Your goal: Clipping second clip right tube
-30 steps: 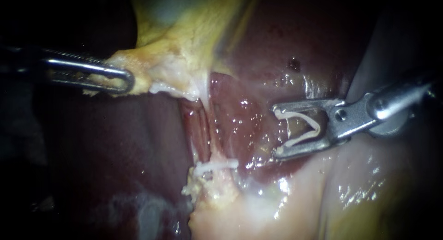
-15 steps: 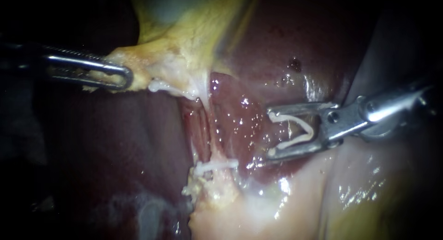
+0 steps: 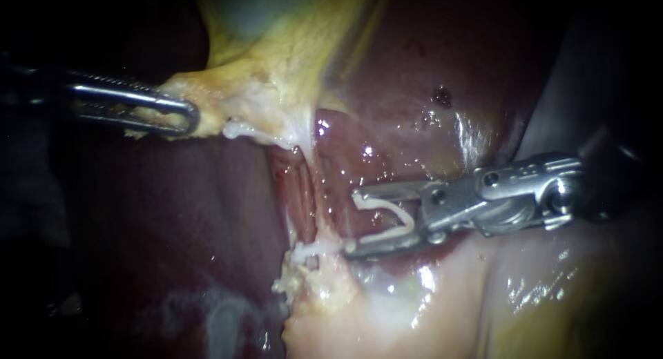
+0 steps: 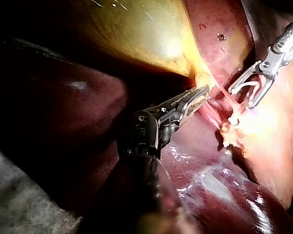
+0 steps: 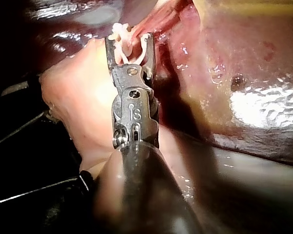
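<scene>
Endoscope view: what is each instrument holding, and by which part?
The left instrument grips the gallbladder by its pale lower edge. The right instrument holds an open white clip, one leg seated in each jaw.

The liver is dark maroon with glossy white glints. The gallbladder is ochre yellow, paling to cream at its neck. The clip is white. The left instrument and right instrument are silver-grey, and the left's jaws are finely ridged.
</scene>
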Tool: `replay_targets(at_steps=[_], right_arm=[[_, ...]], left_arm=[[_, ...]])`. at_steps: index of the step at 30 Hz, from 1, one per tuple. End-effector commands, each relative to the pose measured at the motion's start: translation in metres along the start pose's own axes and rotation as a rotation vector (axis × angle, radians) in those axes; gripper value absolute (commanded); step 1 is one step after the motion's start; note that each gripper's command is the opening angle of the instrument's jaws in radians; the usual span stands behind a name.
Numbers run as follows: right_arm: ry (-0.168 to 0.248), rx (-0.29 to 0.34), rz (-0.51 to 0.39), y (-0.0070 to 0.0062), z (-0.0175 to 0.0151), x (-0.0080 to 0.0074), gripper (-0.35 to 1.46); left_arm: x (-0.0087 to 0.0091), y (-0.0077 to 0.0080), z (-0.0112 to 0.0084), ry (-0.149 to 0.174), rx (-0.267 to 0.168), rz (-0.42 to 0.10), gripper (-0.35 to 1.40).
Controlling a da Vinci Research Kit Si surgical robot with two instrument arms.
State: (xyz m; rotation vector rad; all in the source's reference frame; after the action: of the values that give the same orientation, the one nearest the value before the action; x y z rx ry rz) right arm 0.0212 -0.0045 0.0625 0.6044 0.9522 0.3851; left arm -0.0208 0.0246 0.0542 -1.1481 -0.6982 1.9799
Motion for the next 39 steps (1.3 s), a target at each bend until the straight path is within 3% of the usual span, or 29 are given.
replay_targets(at_steps=[1, 9, 21, 26, 31, 39], right_arm=[[-0.002, 0.004, 0.009, 0.0003, 0.0005, -0.0002, 0.49], [0.000, 0.034, 0.041, 0.0014, 0.0040, -0.0009, 0.49], [0.096, 0.150, 0.108, 0.0016, 0.0066, -0.0007, 0.49], [0.146, 0.207, 0.123, 0.0009, 0.0064, -0.0002, 0.49], [0.193, 0.261, 0.122, -0.0006, 0.0059, 0.0012, 0.49], [0.228, 0.306, 0.130, -0.0028, 0.0057, 0.0032, 0.49]], left_arm=[[0.0000, 0.0001, 0.0000, 0.000, 0.002, 0.000, -0.35], [-0.0001, 0.0001, 0.0001, -0.001, 0.000, 0.000, -0.35], [-0.0002, 0.0001, 0.0002, -0.002, -0.002, 0.001, -0.35], [-0.0002, 0.0001, 0.0002, -0.002, -0.001, 0.001, -0.35], [-0.0002, 0.0001, 0.0002, -0.002, -0.001, 0.001, -0.35], [-0.0002, 0.0001, 0.0003, -0.002, -0.001, 0.001, -0.35]])
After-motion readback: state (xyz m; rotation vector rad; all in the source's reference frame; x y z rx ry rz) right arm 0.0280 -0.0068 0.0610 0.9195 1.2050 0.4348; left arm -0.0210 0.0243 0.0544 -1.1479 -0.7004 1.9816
